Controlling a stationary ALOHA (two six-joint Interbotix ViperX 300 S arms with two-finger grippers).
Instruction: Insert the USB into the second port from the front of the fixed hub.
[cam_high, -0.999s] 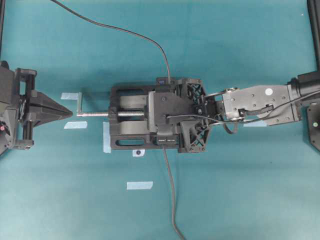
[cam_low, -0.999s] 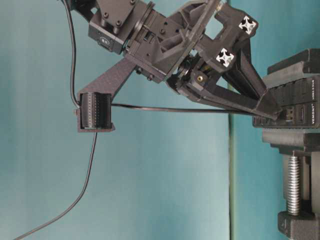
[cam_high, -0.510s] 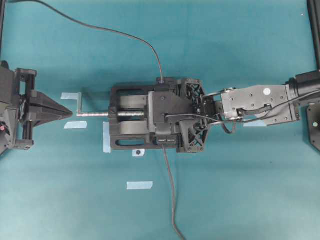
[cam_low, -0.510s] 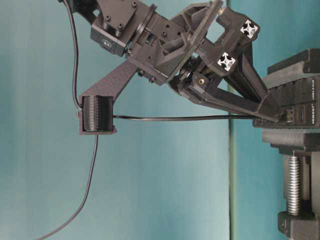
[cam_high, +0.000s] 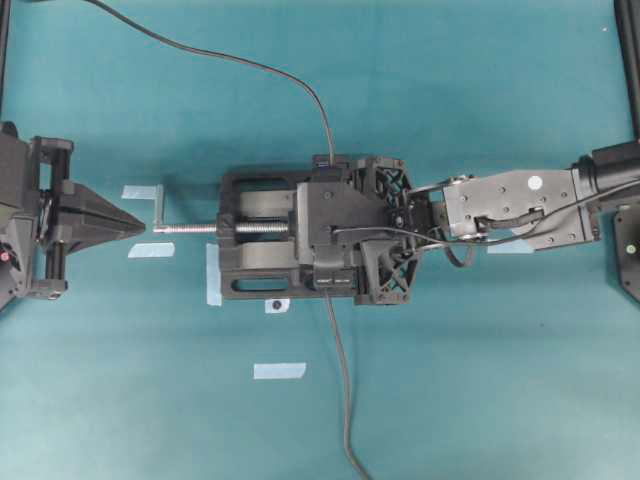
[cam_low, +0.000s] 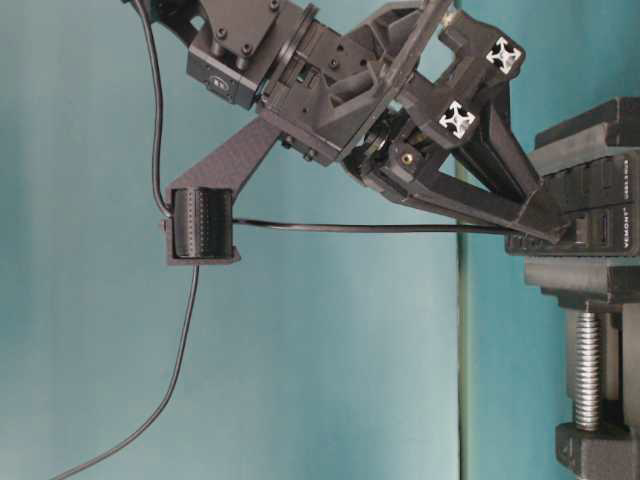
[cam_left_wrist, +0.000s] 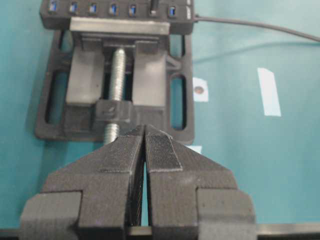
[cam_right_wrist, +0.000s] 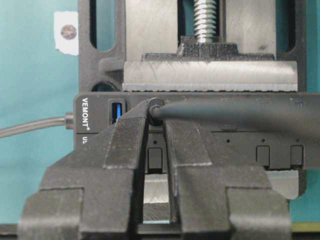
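Note:
The fixed hub (cam_right_wrist: 92, 117) is clamped in a black vise, with one blue port (cam_right_wrist: 116, 111) showing beside its label. My right gripper (cam_right_wrist: 156, 114) is shut on the USB (cam_right_wrist: 156, 106); its plug tip is at the slot next to that blue port, and the black cable (cam_right_wrist: 235, 112) runs off to the right. From table level, the right gripper (cam_low: 553, 228) presses against the hub (cam_low: 600, 180) face. In the left wrist view the plug (cam_left_wrist: 153, 6) stands in the second slot from the hub's right end. My left gripper (cam_left_wrist: 144, 129) is shut and empty, far left (cam_high: 138, 222).
The vise (cam_high: 250, 250) has a silver screw and handle (cam_high: 185, 226) pointing at the left gripper. The hub's own dark cable (cam_high: 340, 380) runs to the near table edge. Tape strips (cam_high: 279, 371) mark the teal mat. The arm's own cable runs along the right wrist (cam_low: 200, 225).
The right wrist has shifted slightly and the USB cable has swayed. The fingertips stay at the hub face. The left arm has not moved.

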